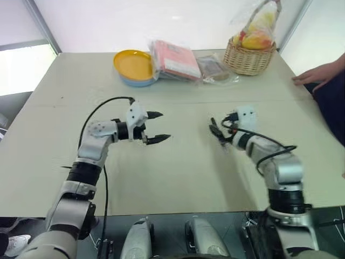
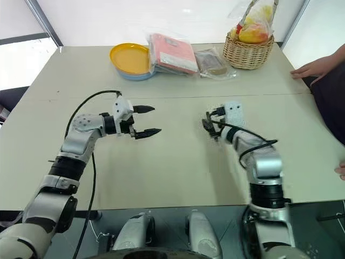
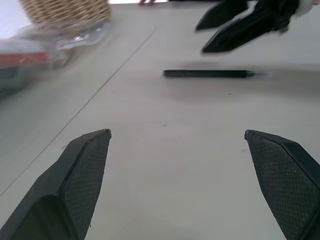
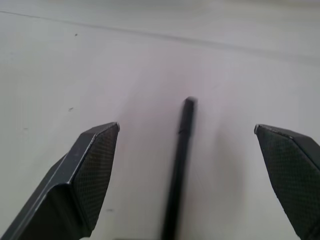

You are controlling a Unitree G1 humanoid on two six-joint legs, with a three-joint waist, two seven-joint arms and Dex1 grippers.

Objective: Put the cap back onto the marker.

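Marker lies free on the counter, both hands spread wide.

The pale counter (image 1: 178,172) carries the left hand (image 1: 156,127), fingers wide and empty, and the right hand (image 2: 211,127), also wide, just above the marker (image 3: 210,74), which lies flat between its fingers; whether the cap is on cannot be told.

marker (image 4: 179,165) cut off at frame edge.
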